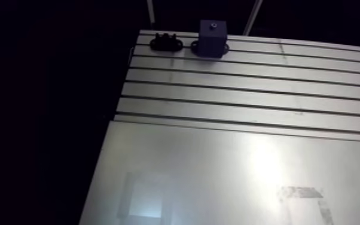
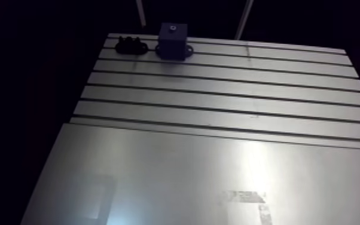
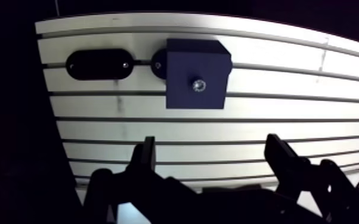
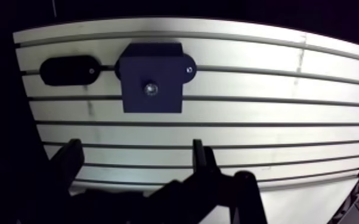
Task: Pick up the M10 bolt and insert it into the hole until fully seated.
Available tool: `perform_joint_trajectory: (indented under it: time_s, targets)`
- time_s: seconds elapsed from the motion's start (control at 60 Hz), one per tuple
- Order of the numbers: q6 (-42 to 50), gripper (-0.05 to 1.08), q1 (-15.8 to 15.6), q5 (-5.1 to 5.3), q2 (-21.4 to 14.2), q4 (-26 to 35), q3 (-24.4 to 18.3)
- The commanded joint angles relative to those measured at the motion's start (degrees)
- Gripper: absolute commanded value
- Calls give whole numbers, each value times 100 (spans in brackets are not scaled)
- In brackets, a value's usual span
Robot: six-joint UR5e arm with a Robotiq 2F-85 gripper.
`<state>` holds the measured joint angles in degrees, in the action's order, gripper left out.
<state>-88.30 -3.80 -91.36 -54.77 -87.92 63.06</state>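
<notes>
Slotted bench [image 3: 277, 50] carrying a blue block [image 3: 197, 65]; the bolt [image 3: 198, 85] sits in its top hole, apparently seated. Tool [image 3: 212, 154] hangs wide open and empty, short of the block; insertion looks complete, nothing remaining.

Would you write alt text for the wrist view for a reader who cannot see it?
The open, empty gripper hangs over a slotted aluminium table. Ahead of it stands a dark blue block with a shiny spot at its top centre, and a black oval holder beside it.
</notes>
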Motion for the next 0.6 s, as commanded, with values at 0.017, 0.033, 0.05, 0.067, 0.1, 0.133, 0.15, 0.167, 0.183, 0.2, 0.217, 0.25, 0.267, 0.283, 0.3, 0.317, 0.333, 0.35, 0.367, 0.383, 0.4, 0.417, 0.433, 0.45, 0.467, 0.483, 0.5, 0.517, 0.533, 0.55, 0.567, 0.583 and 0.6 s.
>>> perform_joint_trajectory:
  time_s: [0.017, 0.033, 0.05, 0.067, 0.1, 0.133, 0.15, 0.167, 0.183, 0.2, 0.217, 0.25, 0.267, 0.283, 0.3, 0.317, 0.333, 0.35, 0.367, 0.383, 0.4, 0.417, 0.433, 0.45, 0.467, 0.483, 0.5, 0.517, 0.533, 0.55, 0.567, 0.583, 0.6]
  targets:
    - [1, 0, -113, 9, -907, 384, 80]
    - [1, 0, -113, 9, -907, 384, 80]
    - [1, 0, -113, 18, -1111, 434, 136]
    - [1, 0, -113, 18, -1111, 434, 136]
    - [1, 0, -113, 18, -1192, 452, 169]
    - [1, 0, -113, 10, -1271, 455, 204]
    - [1, 0, -113, 10, -1271, 455, 204]
    - [1, 0, -113, 9, -1343, 455, 225]
    - [1, 0, -113, 9, -1343, 455, 225]
    - [1, 0, -113, 1, -1406, 463, 258]
    - [1, 0, -113, 1, -1406, 463, 258]
    - [1, 0, -113, 0, -1468, 464, 292]
    - [-15, 0, -113, 0, -1598, 448, 386]
    - [-15, 0, -113, 0, -1598, 448, 386]
    - [-15, 0, -113, 0, -1598, 448, 386]
    - [-24, 0, -113, 0, -1676, 447, 439]
    - [-24, 0, -113, 0, -1676, 447, 439]
    - [-18, 0, -113, 0, -1740, 439, 499]
    - [-18, 0, -113, 0, -1740, 439, 499]
    - [-24, 0, -113, -7, -1809, 431, 568]
    - [-25, 0, -113, -1, -1879, 429, 630]
    - [-25, 0, -113, -1, -1879, 429, 630]
    - [-25, 0, -113, 0, -1950, 429, 685]
    - [-25, 0, -113, 0, -1950, 429, 685]
    - [-25, 0, -113, 0, -2005, 429, 730]
    - [-25, 0, -113, 0, -2005, 429, 730]
    - [-33, 0, -113, 8, -2051, 422, 752]
    - [-34, 0, -113, 9, -2073, 428, 755]
    - [-34, 0, -113, 9, -2073, 428, 755]
    - [-34, 0, -113, 9, -2073, 428, 755]
    - [-34, 0, -113, 9, -2083, 429, 756]
    - [-41, 0, -105, 9, -2085, 429, 756]
    - [-41, 0, -105, 9, -2085, 429, 756]
